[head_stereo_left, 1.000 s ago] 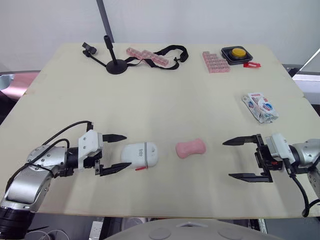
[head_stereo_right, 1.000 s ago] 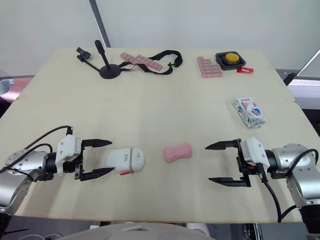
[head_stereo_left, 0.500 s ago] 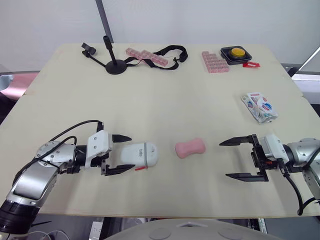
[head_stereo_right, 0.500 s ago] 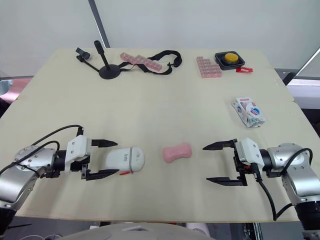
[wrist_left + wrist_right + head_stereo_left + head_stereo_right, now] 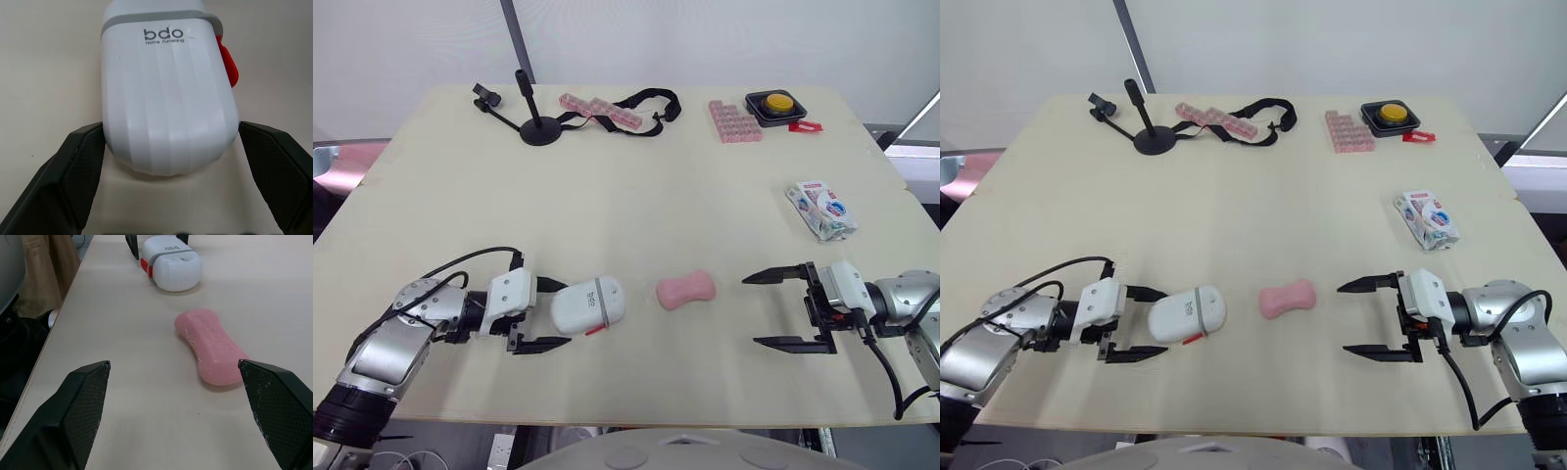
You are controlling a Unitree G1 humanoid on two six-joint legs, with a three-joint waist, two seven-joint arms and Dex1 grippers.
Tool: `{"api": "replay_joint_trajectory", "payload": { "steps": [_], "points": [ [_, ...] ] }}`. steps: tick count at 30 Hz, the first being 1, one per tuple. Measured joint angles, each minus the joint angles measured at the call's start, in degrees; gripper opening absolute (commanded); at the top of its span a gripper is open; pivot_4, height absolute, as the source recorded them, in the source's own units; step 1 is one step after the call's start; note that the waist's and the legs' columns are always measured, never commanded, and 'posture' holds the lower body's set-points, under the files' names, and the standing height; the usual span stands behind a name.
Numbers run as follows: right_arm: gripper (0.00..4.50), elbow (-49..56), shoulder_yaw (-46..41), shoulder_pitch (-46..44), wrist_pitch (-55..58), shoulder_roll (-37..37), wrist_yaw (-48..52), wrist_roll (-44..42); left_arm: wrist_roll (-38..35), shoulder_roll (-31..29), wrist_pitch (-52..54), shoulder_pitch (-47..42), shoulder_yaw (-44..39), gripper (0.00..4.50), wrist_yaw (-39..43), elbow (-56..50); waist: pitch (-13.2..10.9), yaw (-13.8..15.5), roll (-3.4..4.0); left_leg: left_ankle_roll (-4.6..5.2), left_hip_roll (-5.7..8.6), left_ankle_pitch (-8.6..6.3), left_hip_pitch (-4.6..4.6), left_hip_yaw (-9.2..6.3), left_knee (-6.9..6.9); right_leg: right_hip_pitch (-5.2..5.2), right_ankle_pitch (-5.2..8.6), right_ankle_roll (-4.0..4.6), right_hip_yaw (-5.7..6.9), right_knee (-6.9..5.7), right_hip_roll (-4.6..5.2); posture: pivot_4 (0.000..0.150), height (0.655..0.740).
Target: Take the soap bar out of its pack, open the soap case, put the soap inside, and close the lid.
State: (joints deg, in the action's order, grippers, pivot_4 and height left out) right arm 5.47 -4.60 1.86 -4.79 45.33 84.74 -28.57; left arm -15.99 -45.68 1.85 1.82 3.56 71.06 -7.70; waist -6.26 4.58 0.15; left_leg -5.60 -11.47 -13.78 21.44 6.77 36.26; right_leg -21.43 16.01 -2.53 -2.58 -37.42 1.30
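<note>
The pink soap bar (image 5: pixel 686 290) lies bare on the pale worktop (image 5: pixel 636 186), near the front edge, and everything else is placed from it.

Just to the soap bar's left, a little apart from it, lies the white soap case (image 5: pixel 589 305). Its lid is down, with a grey band round it and a small red tab on its front side. The left pincer (image 5: pixel 563 313) is spread wide, with the case's rounded end, the one farther from the soap bar, set between the two black fingertips (image 5: pixel 85 147). In the left wrist view the case's sides sit right against them, but I cannot tell whether they press it.

To the soap bar's right, well apart from it, the right pincer (image 5: pixel 750 311) is just as wide and holds nothing, its fingers pointing toward the soap bar.

Beyond the soap bar and farther right lies the soap pack (image 5: pixel 822 209), white with blue and red print, well clear of both arms.

Far behind the soap bar, along the back of the worktop, stand a black stand (image 5: pixel 540 125), a black strap (image 5: pixel 651 98) with pink block strips (image 5: pixel 597 108), a pink block slab (image 5: pixel 735 121) and a yellow button (image 5: pixel 777 103).
</note>
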Motion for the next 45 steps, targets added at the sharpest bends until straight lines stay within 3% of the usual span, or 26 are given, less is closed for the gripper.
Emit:
{"api": "replay_joint_trajectory", "payload": {
  "steps": [7,30,38,45],
  "points": [
    [4.46,0.0,0.2,0.2,0.0,0.0,-0.3,0.1,1.9,2.6,-1.4,-1.4,0.6,4.50,-2.3,3.3,0.0,0.0,0.00,0.00,0.00,0.00,0.00,0.00,0.01,-0.01,0.00,0.00,0.00,-0.02,0.01,0.150,0.7400],
    [4.46,-1.7,0.3,0.5,-1.0,0.0,-0.7,0.4,0.7,3.1,3.2,-2.6,1.7,4.50,-2.7,-0.3,0.0,0.0,0.00,0.00,0.00,0.00,0.01,0.00,0.00,0.01,0.00,0.00,-0.01,-0.01,0.01,0.150,0.7400],
    [4.46,2.4,-0.4,0.7,6.9,-0.5,-3.3,-5.3,0.8,3.2,3.5,-3.5,2.1,4.50,-3.2,-0.3,0.0,0.0,0.00,0.00,0.00,0.00,0.00,0.00,0.00,0.02,0.00,0.00,-0.02,-0.01,0.00,0.150,0.7400],
    [4.46,1.5,-0.6,1.9,5.8,-0.5,-2.0,-4.9,0.9,3.2,3.1,-3.5,2.1,4.50,-3.5,-0.3,0.0,0.1,0.00,0.00,0.01,0.00,0.01,0.00,0.00,0.02,0.00,0.00,-0.02,0.00,0.01,0.150,0.7400]
  ]
}}
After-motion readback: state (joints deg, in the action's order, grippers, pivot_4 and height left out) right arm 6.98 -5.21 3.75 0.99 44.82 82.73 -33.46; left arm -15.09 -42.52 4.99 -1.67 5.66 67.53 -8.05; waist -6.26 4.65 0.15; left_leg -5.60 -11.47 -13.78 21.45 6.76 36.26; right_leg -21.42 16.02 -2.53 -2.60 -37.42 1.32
